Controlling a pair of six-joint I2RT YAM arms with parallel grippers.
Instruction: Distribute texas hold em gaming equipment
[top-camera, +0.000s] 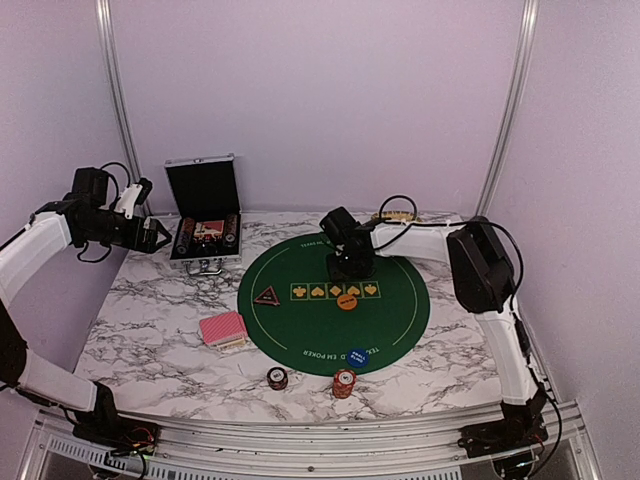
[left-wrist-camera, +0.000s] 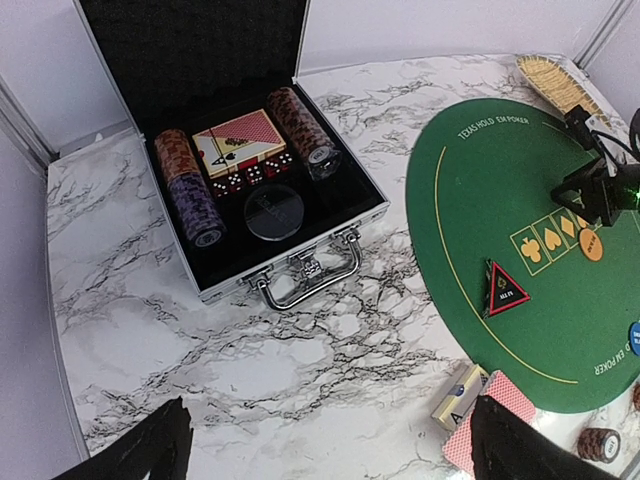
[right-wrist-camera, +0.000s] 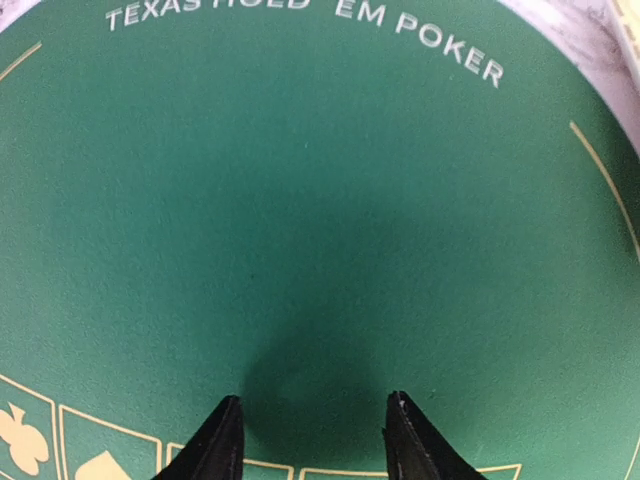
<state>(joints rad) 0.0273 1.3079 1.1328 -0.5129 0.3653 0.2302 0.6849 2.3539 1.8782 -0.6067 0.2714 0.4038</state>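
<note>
1. While hanging low over green mat (top-camera: 395, 310), showing right jaws part-open, w/ nothing btwn dark fingertips (right-wrist-camera: 222, 440), only bare felt below.
2. Placing right jaws over mat's far half, just behind printed suit row; not touching any game piece.
3. Spotting orange button disc (top-camera: 347, 299) lying flat on mat, on near side of suit row, close in front of right jaws.
4. Finding blue button disc (top-camera: 357, 357) resting at mat's near edge, by printed lettering.
5. Noting black triangular marker (top-camera: 266, 297) sitting flat nr mat's left edge, red-trimmed.
6. Seeing red-backed cards (top-camera: 223, 329) lying on marble tabletop (top-camera: 140, 330), just left of mat, pile not squared up.
7. Logging two stacks on tabletop just off mat's near edge: dark chip stack (top-camera: 277, 378) to left, redder chip stack (top-camera: 343, 383) to right, apart from each other.
8. Showing left jaws spread wide, holding nothing, hanging above tabletop's left side and facing silver case (left-wrist-camera: 190, 50).
9. Viewing case standing open, lid up, at tabletop's far left; inside, chip rows (left-wrist-camera: 187, 185) flanking card deck (left-wrist-camera: 240, 140), w/ dice (left-wrist-camera: 250, 177) and dark round disc (left-wrist-camera: 273, 212) in front.
10. Catching tan woven tray (top-camera: 392, 214) at far edge, behind mat.
</note>
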